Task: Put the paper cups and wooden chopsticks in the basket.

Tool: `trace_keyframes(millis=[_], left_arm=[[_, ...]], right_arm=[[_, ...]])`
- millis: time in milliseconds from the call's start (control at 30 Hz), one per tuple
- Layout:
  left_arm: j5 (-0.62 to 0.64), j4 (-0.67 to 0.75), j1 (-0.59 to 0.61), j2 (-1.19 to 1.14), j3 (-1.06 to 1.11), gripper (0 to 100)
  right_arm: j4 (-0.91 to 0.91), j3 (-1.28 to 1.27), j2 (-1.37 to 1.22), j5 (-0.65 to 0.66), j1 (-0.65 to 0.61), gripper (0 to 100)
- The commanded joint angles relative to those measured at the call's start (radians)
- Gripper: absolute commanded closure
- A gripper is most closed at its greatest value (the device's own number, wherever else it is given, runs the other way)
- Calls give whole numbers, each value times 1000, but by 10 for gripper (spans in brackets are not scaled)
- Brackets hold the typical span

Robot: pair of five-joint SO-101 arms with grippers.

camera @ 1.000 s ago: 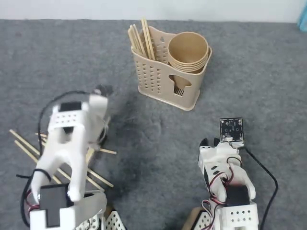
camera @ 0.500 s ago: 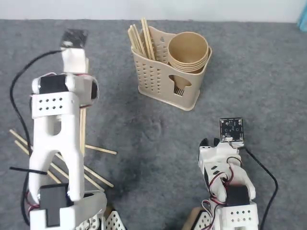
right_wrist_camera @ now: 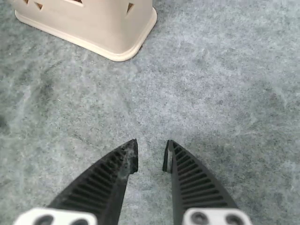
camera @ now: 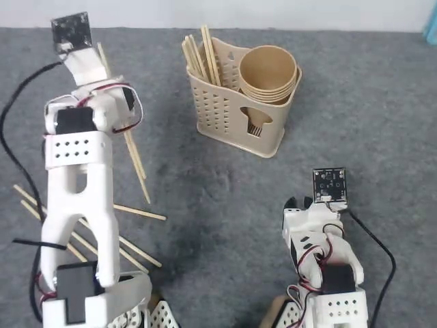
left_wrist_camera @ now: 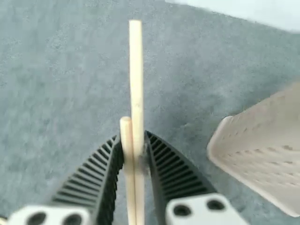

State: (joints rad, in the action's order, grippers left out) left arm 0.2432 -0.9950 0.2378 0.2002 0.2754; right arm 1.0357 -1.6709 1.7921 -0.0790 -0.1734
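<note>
Chopsticks (left_wrist_camera: pixel 136 84) lifted higher, pale, slender, paired

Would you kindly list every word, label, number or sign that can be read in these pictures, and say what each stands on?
No text can be read in any view.
The basket, the paper cups and the wooden chopsticks bear no print.
The dark board on the right arm's wrist and the dark board on the left arm's wrist show only specks too small to read.
</note>
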Motion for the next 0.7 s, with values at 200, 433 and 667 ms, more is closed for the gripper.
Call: trace_keyframes(millis=[200,433,667], left_arm=[[15,374,21,381,343,987],[17,410,-41,489,174,987],[38,806,-160,508,110,987]], right_arm=[[-27,-14,24,23,13,902],[-27,-14,24,23,13,902],[-22,-14,24,21,15,902]])
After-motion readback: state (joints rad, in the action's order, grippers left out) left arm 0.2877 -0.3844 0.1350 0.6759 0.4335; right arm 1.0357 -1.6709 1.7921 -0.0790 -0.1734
